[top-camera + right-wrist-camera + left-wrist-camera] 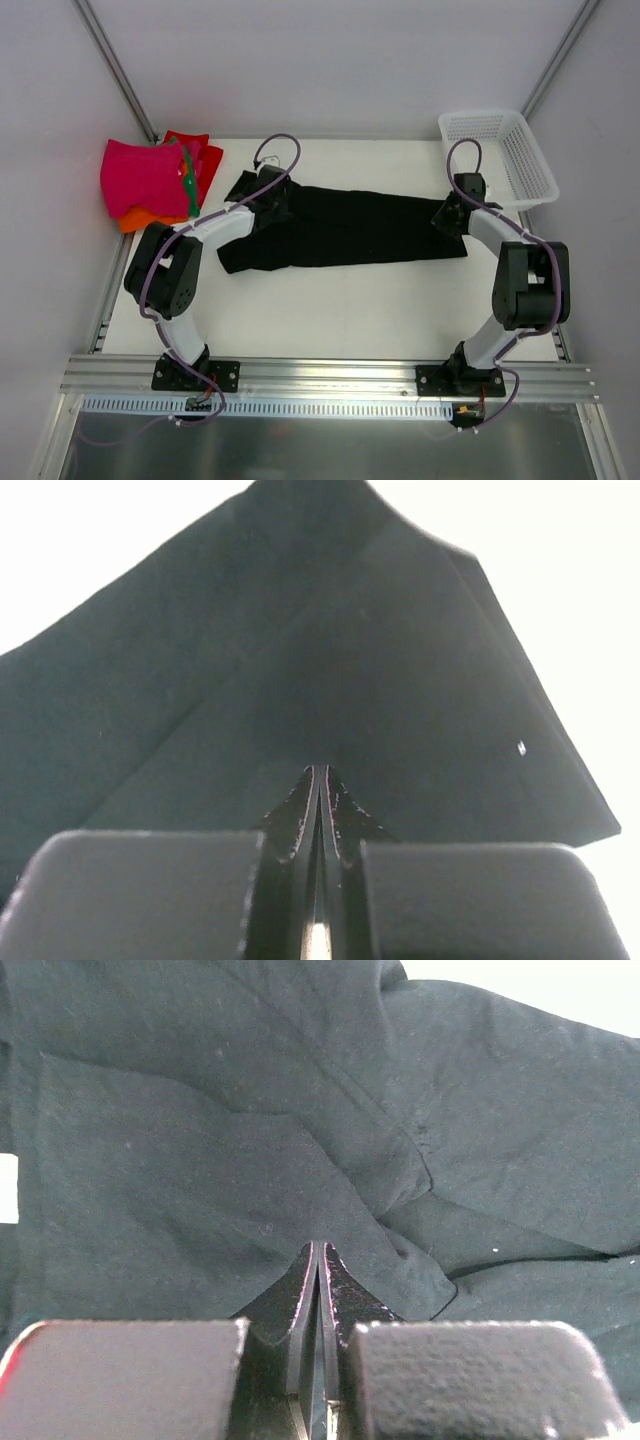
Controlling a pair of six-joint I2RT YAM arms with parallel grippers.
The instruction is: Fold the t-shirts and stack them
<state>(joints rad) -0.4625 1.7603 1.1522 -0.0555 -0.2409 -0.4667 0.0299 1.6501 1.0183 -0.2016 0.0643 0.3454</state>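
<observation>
A large black t-shirt (pixel 350 230) lies folded into a long band across the middle of the table. My left gripper (pixel 268 200) is above its left end, near the collar. In the left wrist view the jaws (pixel 320 1247) are pressed together with their tips above the dark cloth (pixel 200 1160); a white neck label (pixel 8 1188) shows at the left edge. My right gripper (pixel 447 218) hovers over the shirt's right end, its jaws (pixel 320 770) also shut with their tips above the cloth (pixel 380 660). A folded stack lies at the back left: magenta-pink t-shirt (pixel 145 178) on top, orange (pixel 138 221), green (pixel 188 182) and red (pixel 205 155) beneath.
A white plastic mesh basket (pixel 500 155) stands at the back right corner, just behind my right arm. Metal frame posts rise at the back left and back right. The aluminium rail with both arm bases runs along the near edge.
</observation>
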